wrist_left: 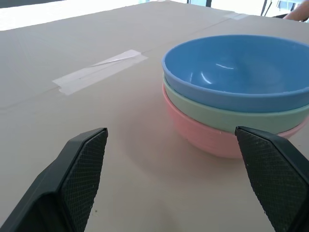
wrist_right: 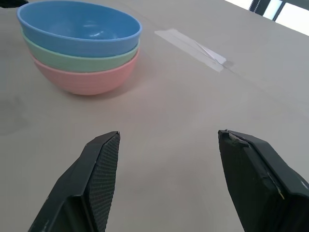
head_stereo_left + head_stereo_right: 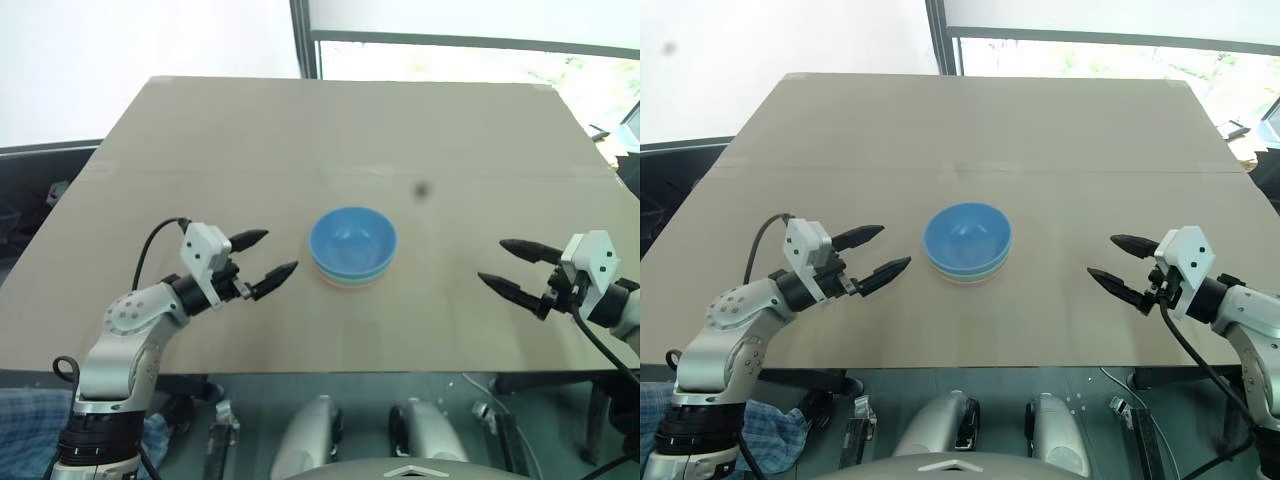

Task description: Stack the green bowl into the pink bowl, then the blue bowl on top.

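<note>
The left arm is seen bent at the elbow, with its forearm reaching forward and inward across the near left part of the worktop (image 3: 300, 130). The left gripper (image 3: 268, 261) is held about level, its two black fingers (image 1: 82, 166) spread wide apart and pointed toward the middle; nothing is held between them. The right arm is seen coming in from the right edge, its wrist turned inward. The right gripper (image 3: 508, 268) is tipped slightly downward and pointed toward the middle, its fingers (image 2: 99, 176) parted with nothing between them. Both grippers are kept above the worktop, well apart from each other
</note>
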Available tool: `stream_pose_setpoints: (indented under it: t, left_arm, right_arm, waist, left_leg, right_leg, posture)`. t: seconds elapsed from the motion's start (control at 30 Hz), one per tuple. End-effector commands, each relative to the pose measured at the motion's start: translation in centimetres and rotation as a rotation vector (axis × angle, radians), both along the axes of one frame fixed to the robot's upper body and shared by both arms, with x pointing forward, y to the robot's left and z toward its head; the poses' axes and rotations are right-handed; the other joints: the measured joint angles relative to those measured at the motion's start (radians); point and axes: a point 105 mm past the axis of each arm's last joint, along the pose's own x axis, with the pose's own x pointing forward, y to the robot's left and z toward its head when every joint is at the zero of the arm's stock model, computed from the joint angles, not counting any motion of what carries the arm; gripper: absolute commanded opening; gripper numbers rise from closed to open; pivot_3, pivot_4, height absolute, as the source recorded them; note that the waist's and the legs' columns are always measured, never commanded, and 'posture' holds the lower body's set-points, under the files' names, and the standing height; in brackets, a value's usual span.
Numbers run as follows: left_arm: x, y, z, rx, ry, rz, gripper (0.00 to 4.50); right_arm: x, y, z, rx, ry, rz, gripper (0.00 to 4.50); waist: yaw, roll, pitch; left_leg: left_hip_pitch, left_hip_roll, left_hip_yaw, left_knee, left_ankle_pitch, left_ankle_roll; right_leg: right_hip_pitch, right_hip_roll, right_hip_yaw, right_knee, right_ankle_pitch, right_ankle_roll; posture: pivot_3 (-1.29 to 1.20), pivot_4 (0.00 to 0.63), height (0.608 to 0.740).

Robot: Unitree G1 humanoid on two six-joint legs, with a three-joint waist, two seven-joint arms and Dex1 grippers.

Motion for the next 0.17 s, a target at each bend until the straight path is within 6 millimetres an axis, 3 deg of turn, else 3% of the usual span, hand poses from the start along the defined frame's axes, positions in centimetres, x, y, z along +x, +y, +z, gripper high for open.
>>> stream_pose_setpoints:
  t: [0.03, 0.17]
  left_arm:
    - [-0.32, -0.06, 1.15, 0.010, -0.053, -0.004, 4.50]
    - [-0.32, -0.33, 1.09, 0.007, -0.056, -0.015, 4.50]
  right_arm:
    - [-0.17, 0.17, 0.73, -0.011, -0.040, 0.025, 3.39]
    - [-0.24, 0.29, 0.55, -0.011, -0.038, 0.031, 3.39]
  waist:
    - [0.000, 0.000, 0.000]
    - [0.000, 0.000, 0.000]
  left_leg:
    - [0.000, 0.000, 0.000, 0.000, 0.000, 0.000]
    - [0.000, 0.000, 0.000, 0.000, 0.000, 0.000]
  right_leg:
    - [0.000, 0.000, 0.000, 0.000, 0.000, 0.000]
    - [0.000, 0.000, 0.000, 0.000, 0.000, 0.000]
  posture:
    - [0.00, 0.150, 0.740]
    - [0.00, 0.150, 0.740]
